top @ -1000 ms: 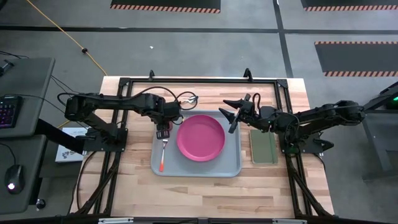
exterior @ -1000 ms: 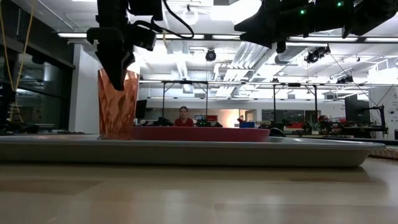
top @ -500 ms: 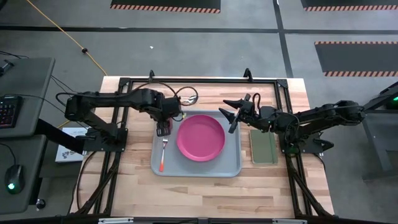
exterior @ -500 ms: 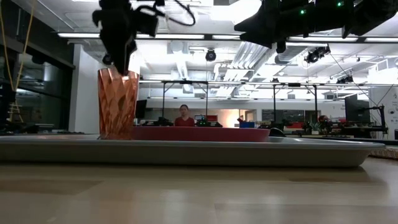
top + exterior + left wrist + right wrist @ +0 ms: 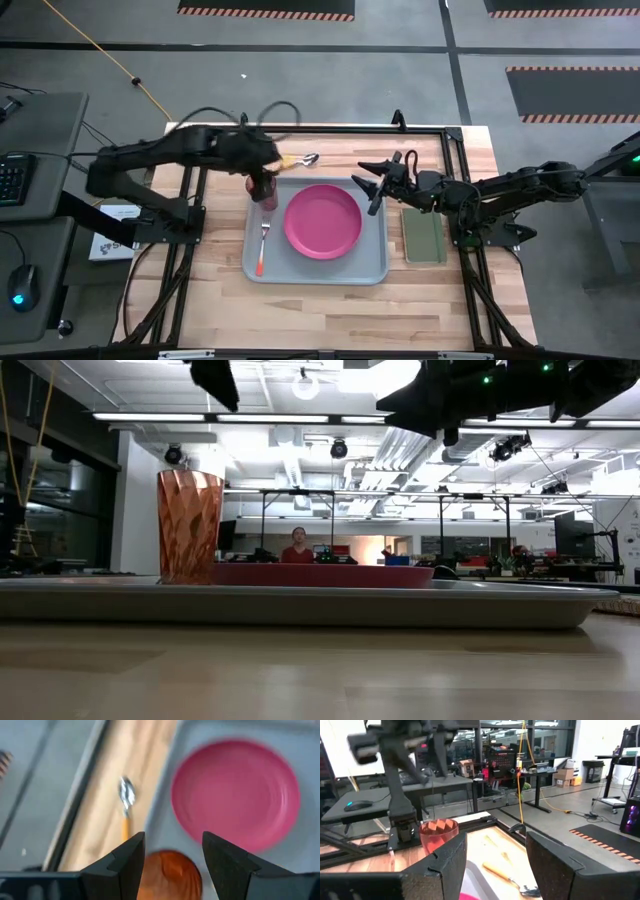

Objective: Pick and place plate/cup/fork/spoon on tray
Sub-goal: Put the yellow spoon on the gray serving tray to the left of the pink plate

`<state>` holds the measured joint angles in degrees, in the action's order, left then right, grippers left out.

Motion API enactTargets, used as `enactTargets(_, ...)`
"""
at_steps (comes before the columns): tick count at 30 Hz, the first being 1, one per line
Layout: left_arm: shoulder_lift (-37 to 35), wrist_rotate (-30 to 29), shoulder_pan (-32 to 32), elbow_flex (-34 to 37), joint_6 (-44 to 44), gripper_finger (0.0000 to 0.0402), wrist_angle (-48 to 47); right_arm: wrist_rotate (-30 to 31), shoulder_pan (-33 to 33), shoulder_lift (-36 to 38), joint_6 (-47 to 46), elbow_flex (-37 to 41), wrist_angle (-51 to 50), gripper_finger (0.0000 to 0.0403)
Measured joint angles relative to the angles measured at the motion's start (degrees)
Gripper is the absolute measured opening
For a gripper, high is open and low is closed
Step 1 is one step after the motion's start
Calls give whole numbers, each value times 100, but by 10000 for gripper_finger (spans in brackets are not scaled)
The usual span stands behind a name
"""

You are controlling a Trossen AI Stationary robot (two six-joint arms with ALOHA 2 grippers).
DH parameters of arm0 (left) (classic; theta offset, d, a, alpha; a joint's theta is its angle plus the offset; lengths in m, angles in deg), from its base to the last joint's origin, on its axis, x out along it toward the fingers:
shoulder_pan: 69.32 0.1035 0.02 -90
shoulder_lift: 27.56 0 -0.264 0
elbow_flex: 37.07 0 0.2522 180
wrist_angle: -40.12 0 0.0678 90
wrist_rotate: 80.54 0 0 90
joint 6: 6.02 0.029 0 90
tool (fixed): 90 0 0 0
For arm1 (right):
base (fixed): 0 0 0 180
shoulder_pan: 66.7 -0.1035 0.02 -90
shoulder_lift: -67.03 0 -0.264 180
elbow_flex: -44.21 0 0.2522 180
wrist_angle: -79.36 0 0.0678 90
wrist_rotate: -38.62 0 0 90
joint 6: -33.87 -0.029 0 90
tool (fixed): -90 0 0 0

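Note:
The red-orange cup [image 5: 266, 191] stands upright on its base in the far left corner of the blue-grey tray [image 5: 375, 268], also seen in the low view [image 5: 190, 525]. My left gripper [image 5: 172, 840] hangs open high above the cup [image 5: 170, 870], touching nothing. The pink plate [image 5: 323, 221] lies flat in the tray's middle. An orange-handled fork [image 5: 262, 248] lies on the tray to the plate's left. The spoon [image 5: 301, 160] lies on the table beyond the tray's far edge. My right gripper [image 5: 368, 185] is open, level, above the tray's far right corner.
A dark-green pad [image 5: 423, 235] lies on the table right of the tray, under my right arm. Black frame rails [image 5: 320, 128] run along the table's far edge and sides. Bare wood lies between the tray and the near edge.
My left gripper has risen straight up off the cup, from fingers down at its rim to well clear above it, and has tipped less steeply. The cup stays upright in the same spot on the tray. My right arm has kept still.

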<state>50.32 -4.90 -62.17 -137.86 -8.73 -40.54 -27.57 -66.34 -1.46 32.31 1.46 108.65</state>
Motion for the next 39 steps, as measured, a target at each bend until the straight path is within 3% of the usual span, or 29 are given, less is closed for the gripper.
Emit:
enactTargets(8,-2053,-128,392,2330,246,189,2741,-9,4,0,-265,0,-122,195)
enactTargets(13,-3213,136,898,4129,108,188,4963,-4,341,-168,-1635,-16,-192,195)
enactTargets(17,-3675,548,1182,5069,-387,188,6427,-407,1157,-722,-2691,-542,-1329,195)
enactTargets(22,-3839,622,1192,5549,-740,188,7020,-1510,1992,-1978,-2982,-2071,-2886,195)
enactTargets(29,-3842,623,1056,5624,-925,188,6895,-1671,2353,-3763,-2906,-4025,-4905,195)
enactTargets(39,-3842,620,819,5624,-1023,188,6809,-1937,2399,-5176,-3635,-5233,-5254,195)
